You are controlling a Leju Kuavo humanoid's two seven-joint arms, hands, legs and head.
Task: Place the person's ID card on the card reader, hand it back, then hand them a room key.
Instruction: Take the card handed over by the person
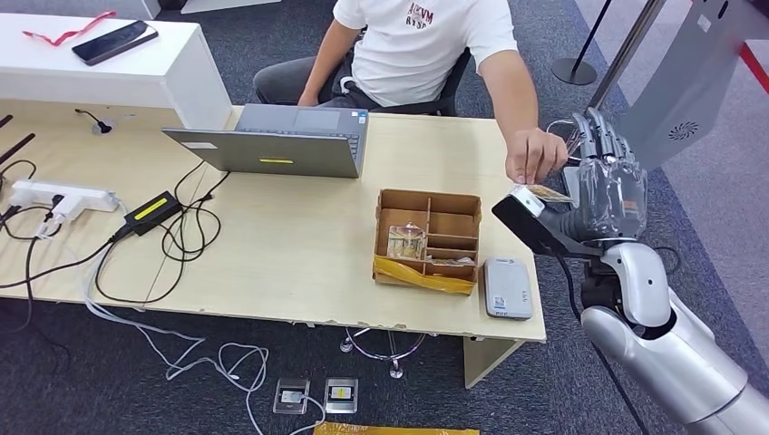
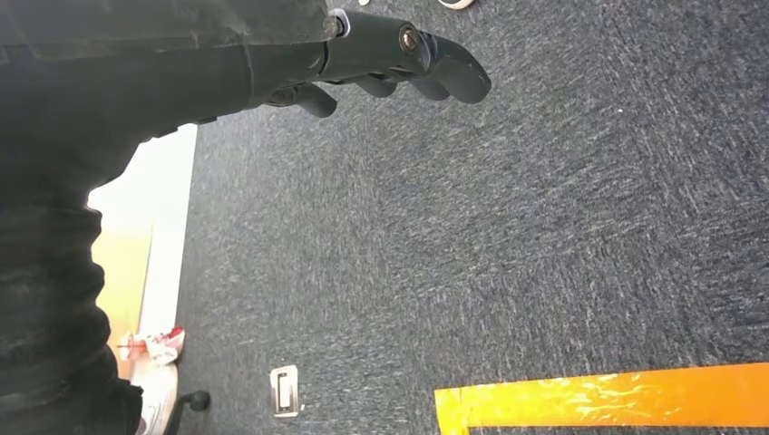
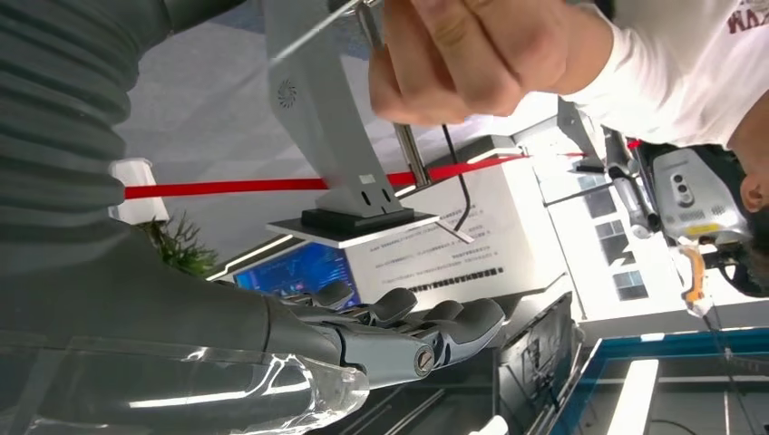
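Right robot hand [image 1: 606,172] is raised off the table's right edge, near the far right corner, palm turned toward the table side, fingers [image 3: 435,331] extended and only slightly curled, spread apart; nothing gripped that I can see. ID card [image 1: 544,193] sits just above/at the palm side of that robot hand, pinched in the person's hand [image 1: 535,156], which reaches over from the far side of the table; card is close to the robot fingers but whether it touches them, cannot tell. In the right wrist view the person's hand [image 3: 472,54] is bunched up well clear of the robot fingertips, card itself not discernible there. Left robot hand [image 2: 399,59] hangs down over the dark carpet floor [image 2: 544,227], fingers open and extended, holding nothing; orange tape strip [image 2: 603,394] on the floor well apart from it. Card reader [image 1: 507,287], small grey box, lies flat at the near right corner of the table [image 1: 290,254], nothing on top. Just beside it toward the table middle is a cardboard divider box [image 1: 427,239], yellow tape on its near wall, a clear-wrapped item in one near compartment; contents too small to identify as keys. Further out: open laptop [image 1: 272,140] at the far edge mid-table, power strip [image 1: 59,198] and cables on the left half.
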